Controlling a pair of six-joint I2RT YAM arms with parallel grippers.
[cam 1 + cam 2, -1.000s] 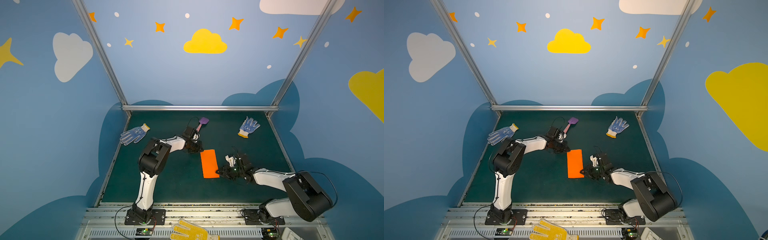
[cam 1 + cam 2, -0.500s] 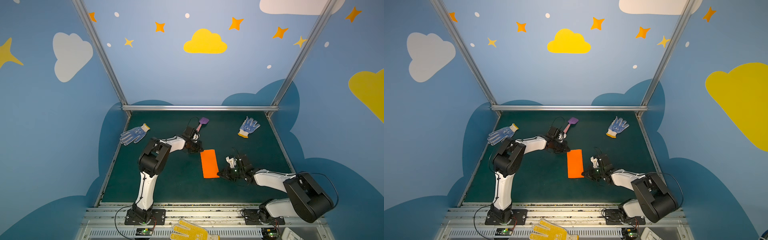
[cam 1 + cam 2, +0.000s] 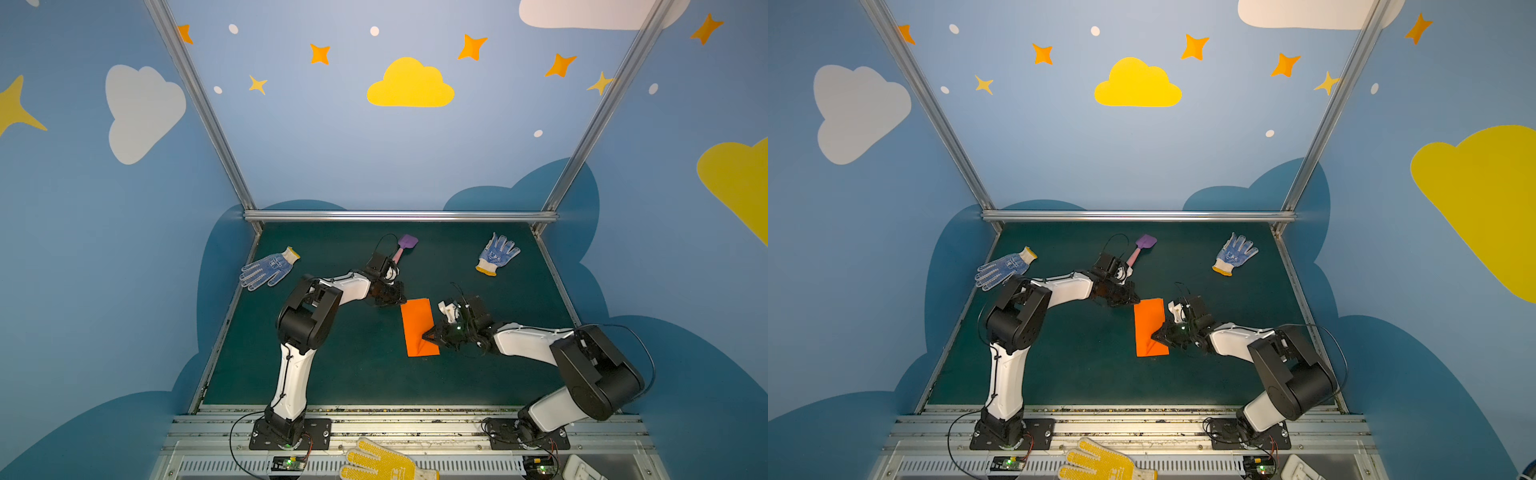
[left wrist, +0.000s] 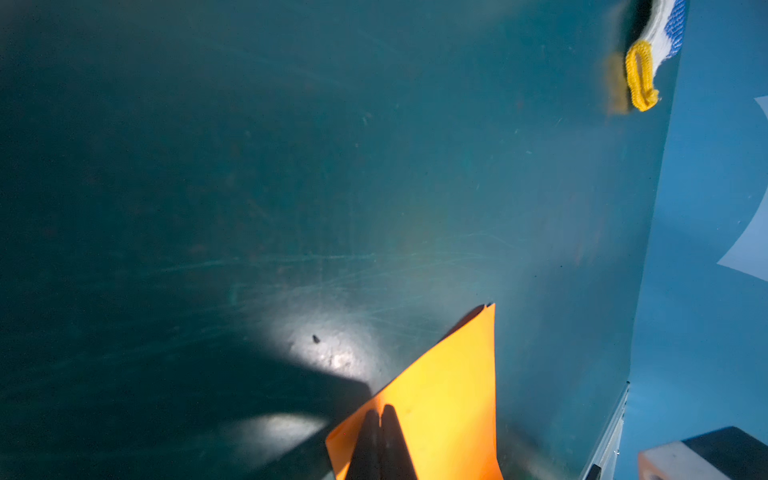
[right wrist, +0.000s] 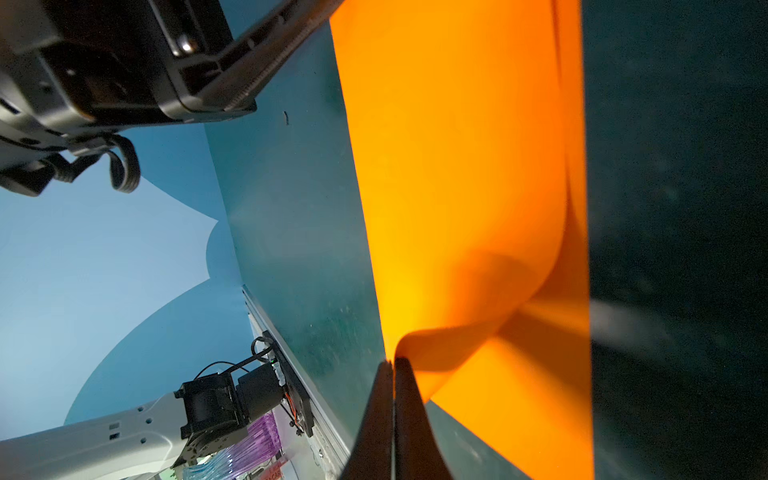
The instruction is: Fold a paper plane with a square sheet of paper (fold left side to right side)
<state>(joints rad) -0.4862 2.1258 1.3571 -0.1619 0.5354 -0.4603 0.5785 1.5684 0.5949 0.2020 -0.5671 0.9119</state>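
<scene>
Far left, a blue-dotted glove (image 3: pixel 268 270) is seen lying flat at the edge of the dark green worktop (image 3: pixel 353 374), fingers towards the left wall. Off the worktop, on the front rail, a yellow glove (image 3: pixel 382 461) is laid.

Next along, the left gripper (image 3: pixel 397 300) is found low at the far left corner of the sheet of paper (image 3: pixel 415 320). In the left wrist view its fingers (image 4: pixel 395 440) are shown pressed together, tips resting on the orange corner. Whether a layer is pinched between them cannot be told.

Just behind that wrist a purple-headed spatula (image 3: pixel 405 244) is partly hidden, its pink handle towards the arm.

In the middle, the sheet is laid out as a long orange rectangle, folded double, running from far to near. At its right edge, towards the near end, the right gripper (image 3: pixel 425 336) is closed tight on the top layer. In the right wrist view that layer is seen curled up off the lower one.

Far right, near the back, a second blue-dotted glove (image 3: pixel 496 254) is seen lying, well apart from the paper.
</scene>
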